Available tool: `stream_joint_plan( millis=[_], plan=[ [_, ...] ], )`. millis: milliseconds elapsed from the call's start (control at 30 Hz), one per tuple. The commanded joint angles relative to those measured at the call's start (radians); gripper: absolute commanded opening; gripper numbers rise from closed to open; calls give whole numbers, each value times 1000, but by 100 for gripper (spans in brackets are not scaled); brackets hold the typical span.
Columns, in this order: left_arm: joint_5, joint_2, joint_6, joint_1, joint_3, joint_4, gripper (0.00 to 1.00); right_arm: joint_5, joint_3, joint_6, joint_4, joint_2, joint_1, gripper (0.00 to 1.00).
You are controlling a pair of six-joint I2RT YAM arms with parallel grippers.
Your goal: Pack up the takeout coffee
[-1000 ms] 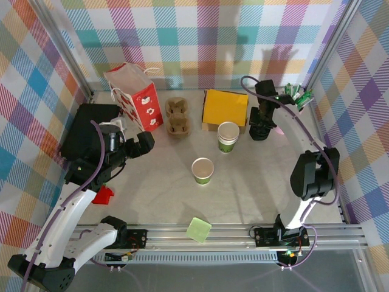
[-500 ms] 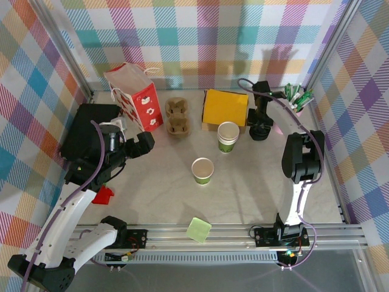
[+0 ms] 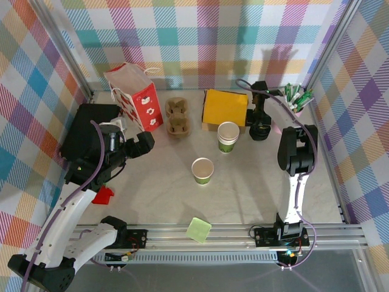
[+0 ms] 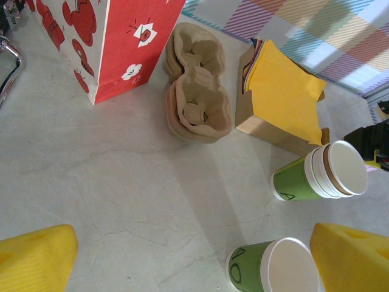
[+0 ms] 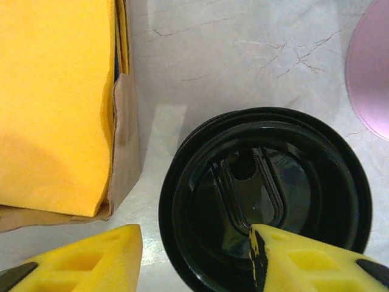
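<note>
Black lid under my right gripper — fingers parted astride its rim, nothing pinched yet, likely fetching cover for coffee cup, standing open in middle. My left gripper — spread wide, empty.

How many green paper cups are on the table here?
2 stand in view: a single cup at mid-table, and a nested cup stack beside the yellow napkin box; the stack hides further cups.

We see the takeout coffee cup before the cup stack (napkin box behind it), lids to its right.
</note>
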Motion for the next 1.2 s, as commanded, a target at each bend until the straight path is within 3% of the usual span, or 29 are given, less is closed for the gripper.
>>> stream_joint_plan(
  millis=[0, 733, 1167],
  plan=[
    [19, -5, -5, -6, -6, 12, 98, -15, 26, -16, -47, 25, -1, 49],
    [-10, -5, -12, -6, -15, 10, 98, 16, 57, -25, -69, 59, 0, 34],
    [-11, -15, -13, -6, -9, 1, 98, 4, 62, -16, -82, 42, 0, 17]
  ],
)
